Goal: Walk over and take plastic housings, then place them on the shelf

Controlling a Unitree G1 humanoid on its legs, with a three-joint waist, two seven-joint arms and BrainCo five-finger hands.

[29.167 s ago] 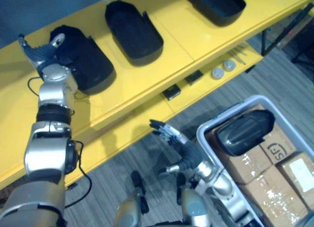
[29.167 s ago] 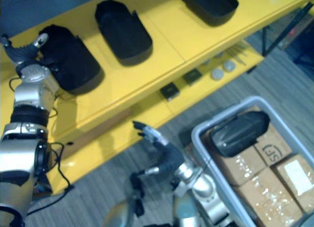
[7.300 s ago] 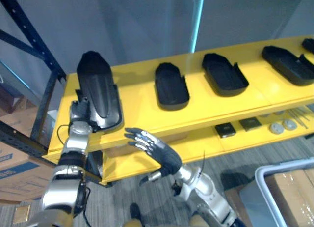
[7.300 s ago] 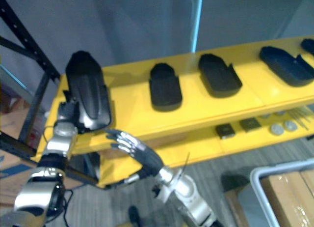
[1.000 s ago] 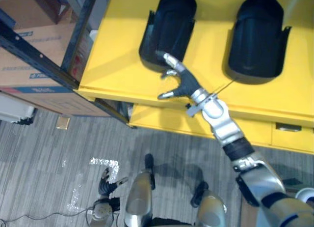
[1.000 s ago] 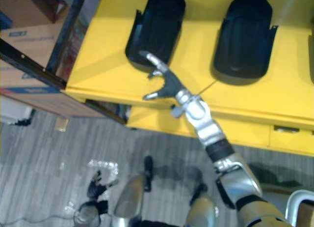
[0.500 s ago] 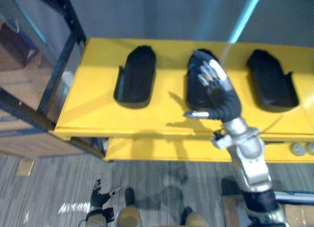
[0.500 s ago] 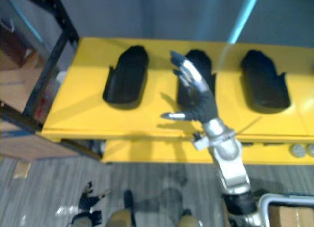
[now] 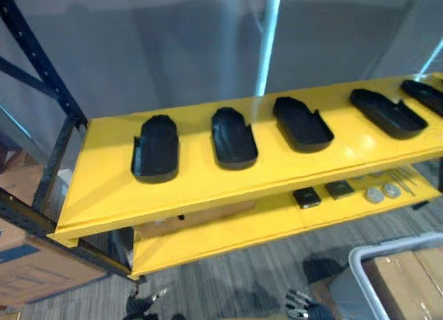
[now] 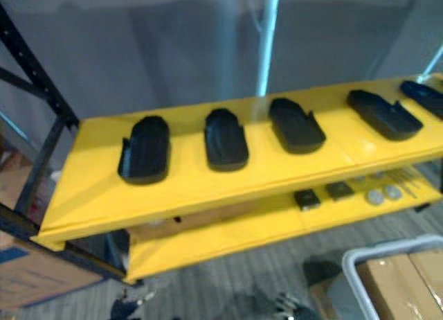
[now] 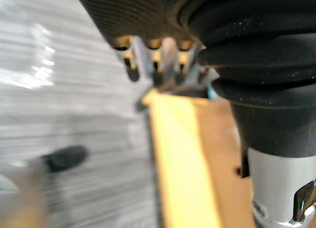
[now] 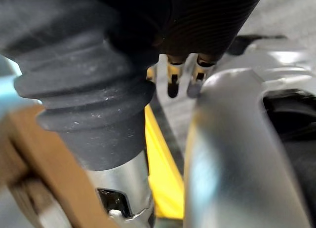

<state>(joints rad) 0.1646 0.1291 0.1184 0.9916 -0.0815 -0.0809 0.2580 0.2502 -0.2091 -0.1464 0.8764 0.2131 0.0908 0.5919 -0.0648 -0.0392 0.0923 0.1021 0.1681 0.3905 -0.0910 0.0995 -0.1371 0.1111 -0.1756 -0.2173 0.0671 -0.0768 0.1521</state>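
Observation:
Several black plastic housings lie in a row on the yellow top shelf (image 9: pixel 104 195): one at the left (image 9: pixel 156 148), one beside it (image 9: pixel 233 136), a third (image 9: pixel 302 124), and more towards the right (image 9: pixel 386 113). Both hands hang low at my sides, well below the shelf and away from the housings. My left hand (image 9: pixel 144 303) has its fingers spread and holds nothing; its fingers (image 11: pixel 148 60) are straight in the left wrist view. My right hand (image 9: pixel 299 307) is relaxed and empty, fingers (image 12: pixel 173 77) loose.
The lower yellow shelf (image 9: pixel 221 233) carries small dark blocks (image 9: pixel 305 197) and round discs (image 9: pixel 383 192). A grey bin (image 9: pixel 360 261) with cardboard boxes stands at the bottom right. A dark rack upright (image 9: pixel 41 60) and a cardboard box (image 9: pixel 28 271) stand at the left.
My right hand has dropped from in front of the shelf down to my side. The camera has tilted up and pulled back, so more housings show on the shelf.

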